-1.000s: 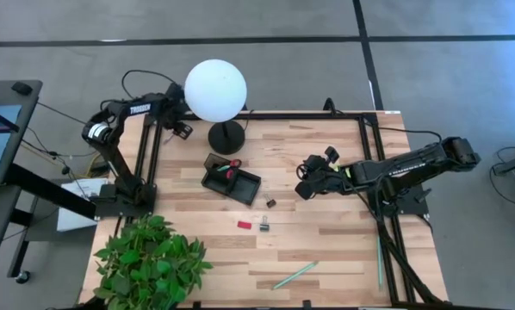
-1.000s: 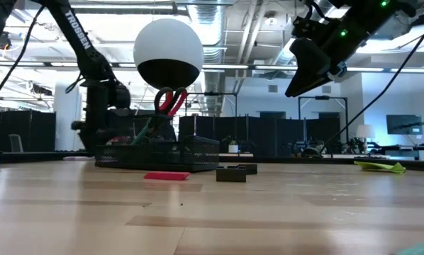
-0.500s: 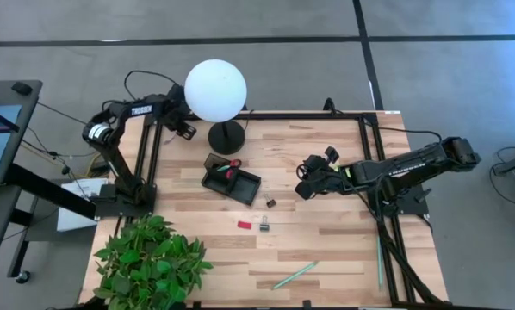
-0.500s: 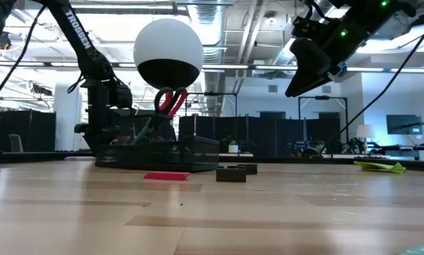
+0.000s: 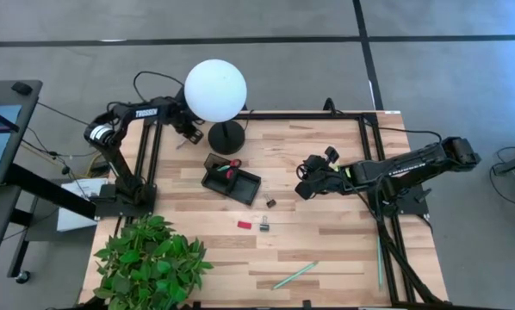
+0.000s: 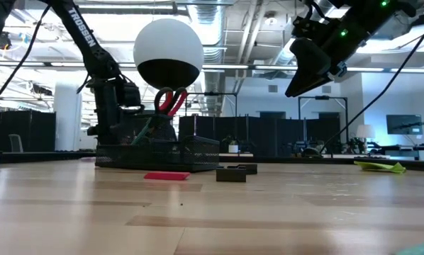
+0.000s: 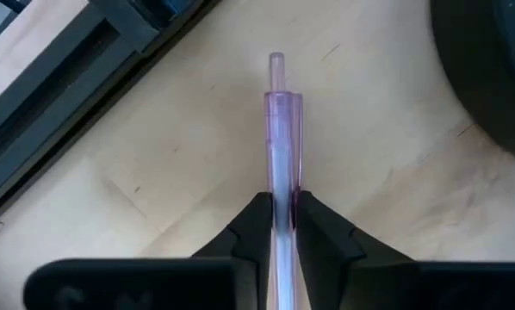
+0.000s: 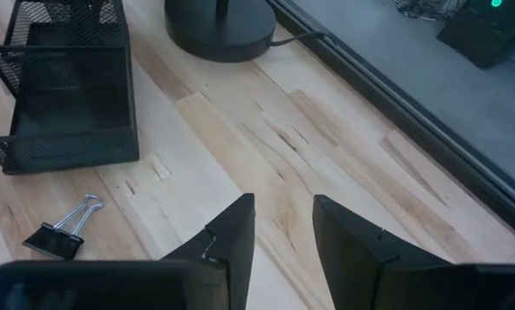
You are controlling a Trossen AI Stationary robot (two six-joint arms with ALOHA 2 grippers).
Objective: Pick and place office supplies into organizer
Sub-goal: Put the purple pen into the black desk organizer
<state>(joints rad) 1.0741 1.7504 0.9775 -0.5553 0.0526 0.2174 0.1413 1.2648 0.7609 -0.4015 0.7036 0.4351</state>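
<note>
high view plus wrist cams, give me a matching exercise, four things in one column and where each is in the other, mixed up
Things:
1. purple pen
2. red-handled scissors
3. small red block
4. light-green pen

Places:
A. standing in the organizer
B. flat on the table near its front edge
C. between the left gripper's fingers
D. on the table just in front of the organizer

Pairs: 1-C, 2-A, 3-D, 4-B

One organizer (image 5: 231, 182), one scissors (image 5: 232, 164), at least three pens (image 7: 282, 146) (image 5: 294, 275), two clips (image 5: 264, 226) (image 5: 271, 203), one red block (image 5: 245, 225).
</note>
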